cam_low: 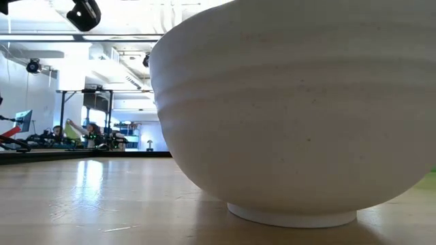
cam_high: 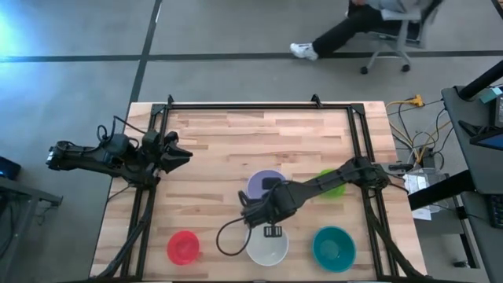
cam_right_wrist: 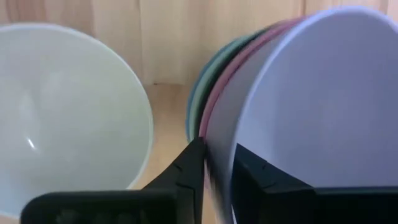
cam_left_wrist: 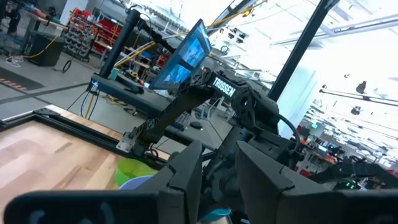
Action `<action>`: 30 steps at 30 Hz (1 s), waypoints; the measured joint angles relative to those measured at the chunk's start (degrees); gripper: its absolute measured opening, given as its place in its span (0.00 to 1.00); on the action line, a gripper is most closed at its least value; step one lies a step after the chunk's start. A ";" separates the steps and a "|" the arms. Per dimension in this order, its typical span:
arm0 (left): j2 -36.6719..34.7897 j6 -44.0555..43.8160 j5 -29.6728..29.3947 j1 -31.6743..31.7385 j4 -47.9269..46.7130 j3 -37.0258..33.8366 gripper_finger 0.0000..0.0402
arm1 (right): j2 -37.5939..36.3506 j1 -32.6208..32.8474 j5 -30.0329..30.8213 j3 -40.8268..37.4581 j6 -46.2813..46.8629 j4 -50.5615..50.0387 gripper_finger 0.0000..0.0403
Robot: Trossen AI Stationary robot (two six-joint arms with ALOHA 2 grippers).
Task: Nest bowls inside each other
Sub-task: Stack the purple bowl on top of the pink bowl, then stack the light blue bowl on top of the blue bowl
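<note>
Right gripper (cam_high: 253,211) at the lavender bowl (cam_high: 266,184).
High view: white bowl (cam_high: 267,246) just beside it, red bowl (cam_high: 183,247) and teal bowl (cam_high: 333,246) flanking; left gripper (cam_high: 178,154) well apart, narrowly parted. Right wrist view: fingers (cam_right_wrist: 186,177) straddle the nested lavender rim.

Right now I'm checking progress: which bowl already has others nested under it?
The lavender bowl, mid-table. The right wrist view shows pink and green rims stacked beneath it, with the right tool at its rim. The others sit alone.
</note>
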 joint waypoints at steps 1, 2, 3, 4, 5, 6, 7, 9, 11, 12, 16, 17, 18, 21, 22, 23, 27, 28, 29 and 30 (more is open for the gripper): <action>0.00 0.00 0.00 0.00 0.00 0.00 0.20 | -0.11 0.00 0.01 0.00 0.00 0.37 0.13; 0.00 -0.02 0.00 0.00 0.00 0.00 0.20 | -0.24 0.01 -0.07 0.09 -0.02 0.34 0.14; -0.04 -0.10 0.02 0.00 0.00 0.00 0.20 | -0.48 0.02 -0.14 0.43 -0.02 0.16 0.14; -0.11 -0.11 0.11 0.00 -0.02 0.00 0.20 | -0.86 0.04 -0.11 0.85 -0.03 0.22 0.14; -0.11 -0.13 0.27 0.00 0.00 0.00 0.20 | -1.44 0.04 0.02 1.26 0.00 0.29 0.14; -0.08 -0.13 0.42 0.00 0.02 0.00 0.20 | -2.15 0.02 0.06 1.72 0.16 0.26 0.14; -0.07 -0.13 0.50 0.00 0.00 0.00 0.20 | -3.02 0.00 0.25 2.01 0.44 0.55 0.14; -0.09 -0.15 0.52 0.00 -0.02 0.00 0.20 | -4.95 -0.13 0.47 2.27 1.12 1.68 0.15; 0.08 -0.15 0.50 0.00 0.02 0.00 0.20 | -6.61 -0.33 0.52 2.16 2.51 2.62 0.15; 0.11 -0.15 0.50 0.00 0.01 0.00 0.20 | -7.41 -0.49 0.47 1.84 3.15 3.19 0.14; 0.47 -0.09 0.49 0.00 0.00 0.00 0.20 | -8.02 -1.02 -1.24 0.97 3.15 3.71 0.08; 0.66 -0.09 0.48 0.00 0.01 0.00 0.20 | -7.85 -1.11 -1.53 0.60 3.13 3.84 0.05; 0.78 -0.08 0.48 0.00 0.00 0.00 0.20 | -7.59 -1.19 -1.93 0.34 3.13 4.17 0.04; 0.80 -0.08 0.48 0.00 -0.03 0.00 0.20 | -6.94 -1.31 -3.50 -0.93 3.09 4.39 0.02; 0.78 -0.07 0.48 0.00 -0.01 0.00 0.20 | -6.68 -1.31 -3.74 -1.37 3.09 4.58 0.02; 0.76 -0.07 0.47 -0.01 -0.01 0.00 0.20 | -6.46 -1.31 -3.98 -1.97 3.09 4.63 0.02; 0.70 -0.07 0.46 0.00 0.00 0.00 0.20 | -6.38 -1.39 -4.07 -4.44 3.24 4.83 0.02; 0.68 -0.07 0.45 0.00 0.02 0.00 0.20 | -6.38 -1.50 -4.16 -4.67 3.24 4.65 0.02; 0.68 -0.07 0.45 0.00 0.02 0.00 0.20 | -6.38 -1.64 -4.28 -4.72 3.24 4.62 0.02; 0.68 -0.09 0.44 -0.01 0.02 0.00 0.20 | -6.38 -1.76 -4.30 -4.72 3.24 4.74 0.02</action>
